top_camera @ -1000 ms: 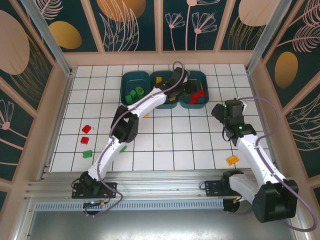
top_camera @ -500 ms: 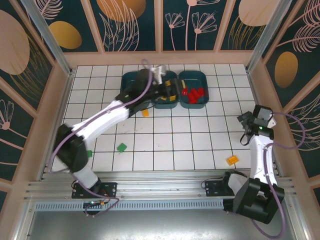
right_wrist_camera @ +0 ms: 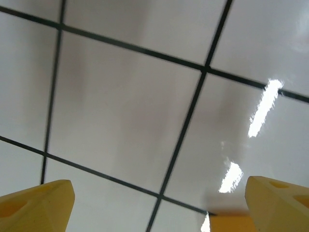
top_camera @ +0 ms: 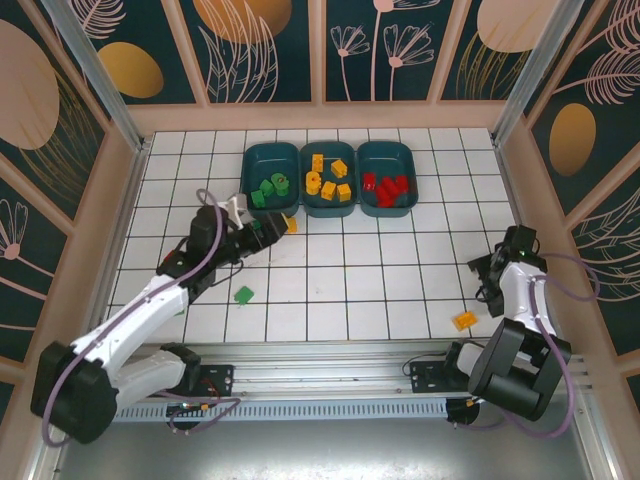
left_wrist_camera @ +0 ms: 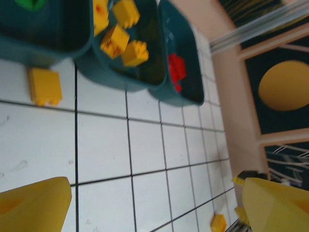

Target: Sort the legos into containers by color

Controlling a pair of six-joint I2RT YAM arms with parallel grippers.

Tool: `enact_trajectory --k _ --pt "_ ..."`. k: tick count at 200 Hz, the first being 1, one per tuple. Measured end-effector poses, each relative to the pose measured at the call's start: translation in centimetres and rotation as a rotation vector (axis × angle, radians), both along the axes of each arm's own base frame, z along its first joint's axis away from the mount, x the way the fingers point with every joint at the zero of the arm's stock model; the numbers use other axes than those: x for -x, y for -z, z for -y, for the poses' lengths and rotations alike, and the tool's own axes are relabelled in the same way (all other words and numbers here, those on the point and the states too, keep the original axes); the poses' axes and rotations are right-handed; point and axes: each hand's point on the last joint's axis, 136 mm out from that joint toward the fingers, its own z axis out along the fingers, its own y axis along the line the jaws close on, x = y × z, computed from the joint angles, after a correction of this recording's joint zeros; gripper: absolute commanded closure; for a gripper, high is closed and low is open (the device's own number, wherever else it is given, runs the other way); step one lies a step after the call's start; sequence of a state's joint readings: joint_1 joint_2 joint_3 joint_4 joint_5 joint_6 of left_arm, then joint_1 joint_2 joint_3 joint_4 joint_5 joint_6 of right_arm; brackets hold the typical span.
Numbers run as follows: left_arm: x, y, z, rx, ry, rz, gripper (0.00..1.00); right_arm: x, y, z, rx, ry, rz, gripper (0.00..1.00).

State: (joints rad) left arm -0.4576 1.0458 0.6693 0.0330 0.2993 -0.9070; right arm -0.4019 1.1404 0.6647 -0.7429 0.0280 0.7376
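Note:
Three dark teal containers stand in a row at the back: the left one (top_camera: 251,160) holds green legos, the middle one (top_camera: 304,170) yellow ones (left_wrist_camera: 120,38), the right one (top_camera: 407,165) red ones (left_wrist_camera: 176,67). A loose yellow brick (top_camera: 291,225) (left_wrist_camera: 44,86) lies just in front of the bins, right beside my open left gripper (top_camera: 268,231) (left_wrist_camera: 154,208). A green brick (top_camera: 243,295) lies nearer the front. My right gripper (top_camera: 484,281) (right_wrist_camera: 159,208) hangs open low over bare tile, just behind an orange brick (top_camera: 463,321) (right_wrist_camera: 231,225).
The white tiled floor (top_camera: 370,280) is fenced by wooden walls; the right wall (top_camera: 545,230) runs close to my right arm. A metal rail (top_camera: 320,365) runs along the front edge. The left arm's long link lies across the front left tiles.
My left arm has pulled back from over the bins to the front left, stopping by the loose yellow brick. My right arm swung to the right wall and dropped toward the orange brick.

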Motion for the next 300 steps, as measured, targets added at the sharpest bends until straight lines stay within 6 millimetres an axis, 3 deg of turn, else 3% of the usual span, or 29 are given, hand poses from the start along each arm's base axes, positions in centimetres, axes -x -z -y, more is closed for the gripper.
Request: enact_trajectory --k 21,33,84,157,189,239,266,300 --pt "0.0 -1.0 -0.8 0.0 -0.024 0.033 0.09 1.2 0.3 -1.1 -0.021 -0.005 -0.058 0.07" --pt "0.1 -0.7 -1.0 -0.009 -0.027 0.027 0.09 1.8 0.4 -1.8 -0.031 -0.015 -0.087 0.01" --pt "0.8 0.9 -1.5 -0.048 -0.032 -0.02 0.09 2.8 0.5 -3.5 -0.049 -0.035 -0.155 0.01" --pt "1.0 1.4 -1.9 -0.08 -0.037 -0.034 0.09 3.4 3.5 -5.4 -0.124 -0.042 -0.237 0.04" --pt "0.7 1.2 -1.7 -0.08 -0.037 -0.035 0.09 2.4 4.2 -7.0 -0.183 -0.069 -0.192 0.07" --pt "0.4 2.3 -1.6 -0.095 -0.036 -0.066 0.09 -1.8 2.6 -10.8 -0.288 -0.137 -0.056 0.1" --pt "0.3 2.1 -1.5 -0.094 -0.037 -0.064 0.09 -3.1 2.3 -13.2 -0.34 -0.184 -0.034 0.09" --pt "-0.1 1.3 -1.6 -0.087 -0.043 -0.048 0.09 -3.1 1.6 -12.7 -0.304 -0.206 -0.023 0.06"
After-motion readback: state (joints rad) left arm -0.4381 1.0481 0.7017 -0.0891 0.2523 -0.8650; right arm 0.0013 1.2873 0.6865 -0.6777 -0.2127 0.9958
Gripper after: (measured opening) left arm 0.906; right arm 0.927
